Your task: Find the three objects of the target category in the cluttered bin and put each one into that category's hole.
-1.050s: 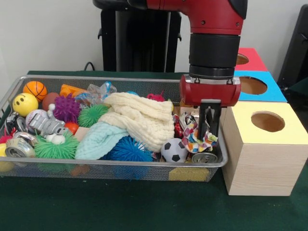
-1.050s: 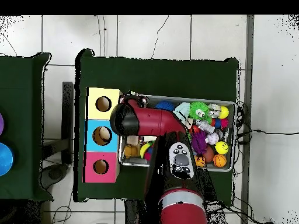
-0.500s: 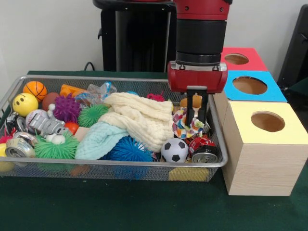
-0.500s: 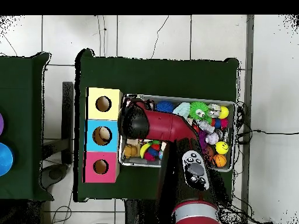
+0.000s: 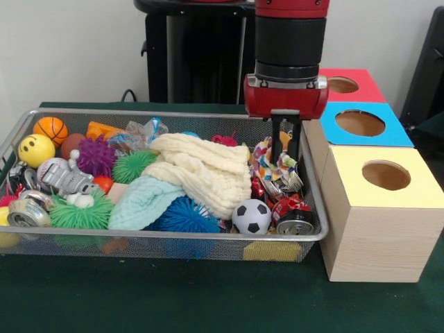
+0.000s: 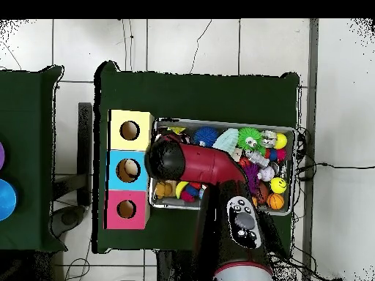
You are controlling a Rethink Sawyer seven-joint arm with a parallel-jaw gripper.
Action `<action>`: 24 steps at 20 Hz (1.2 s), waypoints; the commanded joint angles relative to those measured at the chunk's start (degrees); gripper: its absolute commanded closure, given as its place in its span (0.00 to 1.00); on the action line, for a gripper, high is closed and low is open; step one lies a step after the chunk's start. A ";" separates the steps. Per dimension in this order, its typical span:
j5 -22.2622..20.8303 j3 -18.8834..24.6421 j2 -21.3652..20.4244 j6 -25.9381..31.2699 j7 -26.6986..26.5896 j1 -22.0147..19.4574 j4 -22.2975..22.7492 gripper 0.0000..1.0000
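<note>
The multicoloured fabric scrunchie (image 5: pixel 272 166) hangs in the gripper (image 5: pixel 285 154), whose fingers are closed on it. Against 1.0 s ago it has risen from the mesh bin's (image 5: pixel 173 234) right end, clear of the crushed can (image 5: pixel 295 220) and soccer ball (image 5: pixel 250 216). Extraction appears complete; transfer to 1 of the 3 holed boxes, nearest the yellow-topped box (image 5: pixel 378 208), remains.
</note>
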 commanded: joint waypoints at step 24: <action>10.46 -4.48 -1.43 8.28 15.35 9.39 5.44 1.00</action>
